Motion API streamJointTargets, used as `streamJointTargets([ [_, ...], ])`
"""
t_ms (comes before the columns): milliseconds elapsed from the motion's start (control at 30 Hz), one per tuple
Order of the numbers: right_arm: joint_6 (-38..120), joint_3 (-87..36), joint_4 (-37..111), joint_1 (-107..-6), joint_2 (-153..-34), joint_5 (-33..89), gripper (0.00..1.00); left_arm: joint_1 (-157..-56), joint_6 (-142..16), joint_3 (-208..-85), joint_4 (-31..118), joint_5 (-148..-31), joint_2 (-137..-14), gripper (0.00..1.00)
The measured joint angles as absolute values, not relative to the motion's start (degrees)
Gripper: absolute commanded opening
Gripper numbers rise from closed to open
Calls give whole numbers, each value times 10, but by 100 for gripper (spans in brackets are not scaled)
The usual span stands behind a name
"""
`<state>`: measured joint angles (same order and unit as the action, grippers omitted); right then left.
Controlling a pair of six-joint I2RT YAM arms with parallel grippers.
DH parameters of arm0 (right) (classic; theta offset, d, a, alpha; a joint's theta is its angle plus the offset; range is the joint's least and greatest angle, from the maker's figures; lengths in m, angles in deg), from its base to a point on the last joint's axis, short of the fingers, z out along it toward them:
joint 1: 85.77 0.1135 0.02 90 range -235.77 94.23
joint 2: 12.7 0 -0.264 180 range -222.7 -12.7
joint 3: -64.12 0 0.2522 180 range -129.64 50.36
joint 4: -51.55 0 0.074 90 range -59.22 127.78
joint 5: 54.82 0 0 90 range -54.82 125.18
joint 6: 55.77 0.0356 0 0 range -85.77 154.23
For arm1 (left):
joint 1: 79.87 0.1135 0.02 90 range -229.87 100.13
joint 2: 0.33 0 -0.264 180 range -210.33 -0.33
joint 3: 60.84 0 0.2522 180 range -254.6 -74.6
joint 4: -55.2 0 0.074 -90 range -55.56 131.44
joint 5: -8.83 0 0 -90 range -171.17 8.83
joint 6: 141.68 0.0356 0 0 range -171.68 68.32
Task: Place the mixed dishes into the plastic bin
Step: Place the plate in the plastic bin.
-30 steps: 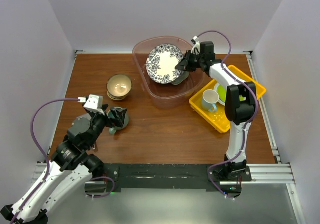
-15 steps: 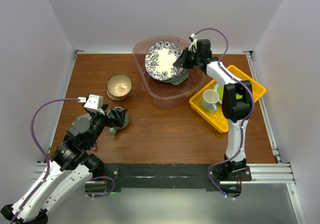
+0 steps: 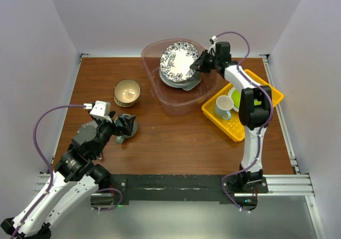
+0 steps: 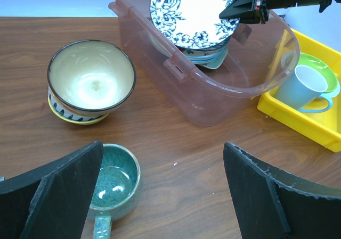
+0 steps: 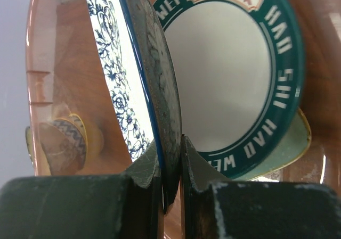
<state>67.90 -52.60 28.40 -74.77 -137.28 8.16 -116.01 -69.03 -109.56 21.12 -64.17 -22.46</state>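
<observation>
The left gripper hangs with jaws wide over the glazed teal ceramic mug, near the round tan ceramic bowl on the brown wooden surface. Over the translucent pinkish plastic bin, the right gripper has its jaws pinched on the rim of the round blue floral plate, which is tilted on edge above the green-rimmed white plate. It is best levelled and lowered onto that stack before release, lest it drop and chip.

A blue floral round plate tilts on edge in the translucent pinkish plastic bin. A tan bowl and teal ceramic mug stand outside it.
</observation>
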Motion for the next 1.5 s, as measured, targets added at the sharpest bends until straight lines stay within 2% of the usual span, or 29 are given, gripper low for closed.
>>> streamJointTargets([
  [467,756,-514,310,-765,-1373,57,1,-1160,-690,-1095,211,-640,-226,100],
  [733,745,-514,298,-768,-1376,96,10,-1160,-690,-1095,211,-639,-226,100],
  [1067,717,-516,292,-762,-1380,127,15,-1160,-690,-1095,211,-639,-226,100],
  [1300,715,-520,288,-760,-1380,135,27,-1160,-690,-1095,211,-639,-226,100],
  [1500,701,-528,285,-760,-1380,136,44,-1160,-690,-1095,211,-638,-226,100],
])
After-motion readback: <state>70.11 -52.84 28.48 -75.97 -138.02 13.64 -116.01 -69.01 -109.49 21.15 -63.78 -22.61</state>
